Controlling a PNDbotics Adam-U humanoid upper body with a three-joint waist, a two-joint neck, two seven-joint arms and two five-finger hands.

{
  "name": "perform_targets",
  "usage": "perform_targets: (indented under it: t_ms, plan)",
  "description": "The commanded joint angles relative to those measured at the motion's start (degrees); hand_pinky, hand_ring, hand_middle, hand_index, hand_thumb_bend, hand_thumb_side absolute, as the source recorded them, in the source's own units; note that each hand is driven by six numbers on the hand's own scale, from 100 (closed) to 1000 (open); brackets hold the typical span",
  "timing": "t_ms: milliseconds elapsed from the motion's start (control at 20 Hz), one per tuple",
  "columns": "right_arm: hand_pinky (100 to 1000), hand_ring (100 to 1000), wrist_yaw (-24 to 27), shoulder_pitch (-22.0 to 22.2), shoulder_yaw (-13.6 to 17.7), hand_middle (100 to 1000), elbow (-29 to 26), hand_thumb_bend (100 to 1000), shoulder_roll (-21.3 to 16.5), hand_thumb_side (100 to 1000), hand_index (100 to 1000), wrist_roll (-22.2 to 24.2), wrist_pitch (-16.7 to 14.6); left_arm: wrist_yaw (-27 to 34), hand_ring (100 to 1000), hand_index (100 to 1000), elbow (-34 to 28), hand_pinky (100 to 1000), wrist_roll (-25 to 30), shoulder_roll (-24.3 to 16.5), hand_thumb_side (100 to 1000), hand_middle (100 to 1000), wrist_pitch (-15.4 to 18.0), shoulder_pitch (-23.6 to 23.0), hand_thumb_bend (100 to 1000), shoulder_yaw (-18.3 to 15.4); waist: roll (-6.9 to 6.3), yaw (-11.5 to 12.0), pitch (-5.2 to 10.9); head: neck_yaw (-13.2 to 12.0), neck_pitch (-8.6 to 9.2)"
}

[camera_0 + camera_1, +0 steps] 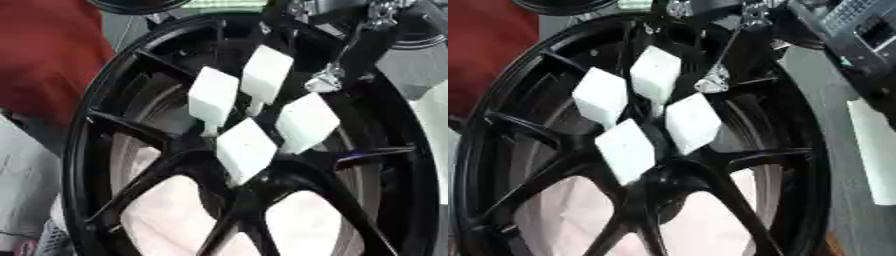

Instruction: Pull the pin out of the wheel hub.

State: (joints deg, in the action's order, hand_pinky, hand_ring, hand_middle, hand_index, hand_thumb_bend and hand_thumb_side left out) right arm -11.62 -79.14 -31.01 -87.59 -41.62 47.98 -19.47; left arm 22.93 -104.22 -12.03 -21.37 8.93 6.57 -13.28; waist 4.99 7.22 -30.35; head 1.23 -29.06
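Black wheel hub, four white pins

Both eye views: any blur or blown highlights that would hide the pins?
Left eye view: soft throughout; the white pins are blown out, faces featureless, and the black wheel loses detail in shadow. Right eye view: similar softness and washed-out pins; no hand is clearly visible.

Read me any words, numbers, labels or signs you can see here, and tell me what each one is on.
None can be read.
White pin heads on the black wheel hub: blank faces, no marks.
Dark device at the upper right of the right eye view: a grid of small keys or markings, too blurred to read.
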Motion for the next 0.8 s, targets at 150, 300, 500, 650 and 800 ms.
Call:
perform_targets:
  t_ms: [150, 300, 500, 650, 800]
  plan:
    - [808, 732, 0.76, -2.24, 1.82, 428, -0.13, 100, -0.65, 100, 432, 3.99, -3.86, 0.34, 794, 845, -1.26, 789, 0.03, -0.90, 900, 786, 0.04, 0.12, 187, -0.50, -0.05, 0.33, 1.67, 0.48, 0.57]
    - [808, 735, 1.51, -3.49, 3.45, 431, -0.71, 100, -1.16, 100, 428, 3.99, -3.02, 0.31, 794, 845, -1.24, 789, -0.02, -0.95, 899, 786, 0.02, -0.02, 187, -0.62, 0.25, 0.33, 2.18, 0.55, 0.45]
    - [809, 737, 3.42, -4.50, 6.59, 439, -1.56, 100, -2.44, 100, 433, 3.99, -1.22, 0.35, 795, 845, -1.19, 790, -0.10, -0.92, 898, 786, 0.01, -0.25, 189, -0.78, 0.51, 0.04, 2.86, 0.63, 0.17]
    - [808, 740, 3.98, -4.31, 9.13, 454, -2.27, 100, -4.28, 100, 447, 3.99, 0.31, 0.33, 795, 845, -1.11, 790, -0.23, -0.91, 898, 786, 0.02, -0.57, 190, -0.98, 0.41, -0.74, 3.38, 0.31, -0.30]
    - [808, 741, 3.98, -2.32, 12.35, 461, -2.78, 100, -7.50, 100, 454, 3.84, 1.56, 0.25, 796, 845, -1.09, 790, -0.47, -1.00, 897, 786, 0.09, -0.84, 190, -1.22, 0.19, -1.76, 3.84, -0.31, -0.80]
